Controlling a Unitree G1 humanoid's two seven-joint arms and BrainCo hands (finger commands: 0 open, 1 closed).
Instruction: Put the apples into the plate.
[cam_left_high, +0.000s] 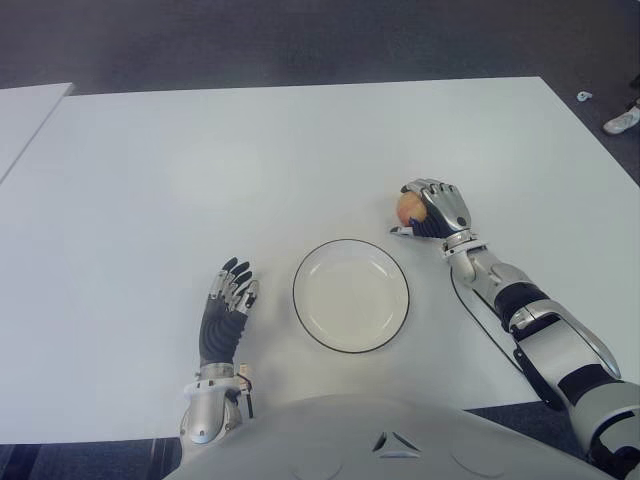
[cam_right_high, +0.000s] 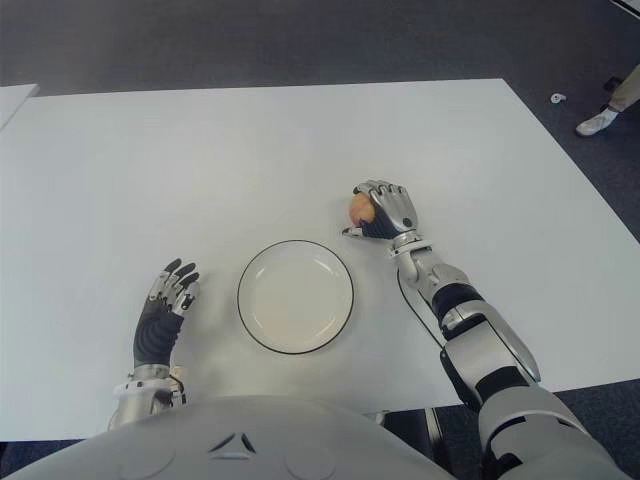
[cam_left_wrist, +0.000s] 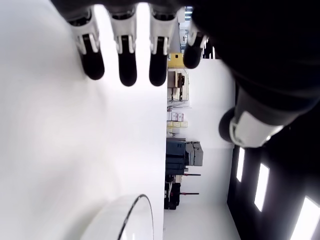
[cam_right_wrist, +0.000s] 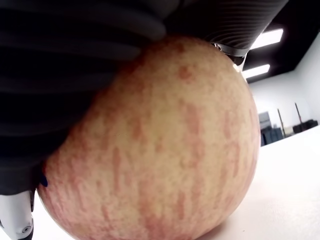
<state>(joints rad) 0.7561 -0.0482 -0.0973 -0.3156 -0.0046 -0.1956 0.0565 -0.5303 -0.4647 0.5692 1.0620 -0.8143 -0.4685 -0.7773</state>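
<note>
- We take the plate (cam_left_high: 350, 295) as our landmark: white, round, dark-rimmed, lying on the white table (cam_left_high: 200, 170).
- Beyond the plate and to its right, our right hand (cam_left_high: 435, 210) has its fingers curled over a reddish-yellow apple (cam_left_high: 408, 208), well clear of the rim.
- Just left of the plate, our left hand (cam_left_high: 227, 300) shows with fingers stretched out, holding nothing.
- Far right of the plate, past the table's edge, a shoe (cam_left_high: 622, 121) shows on the dark floor (cam_left_high: 300, 40).

Right hand (cam_left_high: 437, 210): arm stretched forward, fingers curled tight around the apple (cam_left_high: 408, 207).
Left hand (cam_left_high: 226, 303): palm facing inward, fingers straight, holding nothing.
</note>
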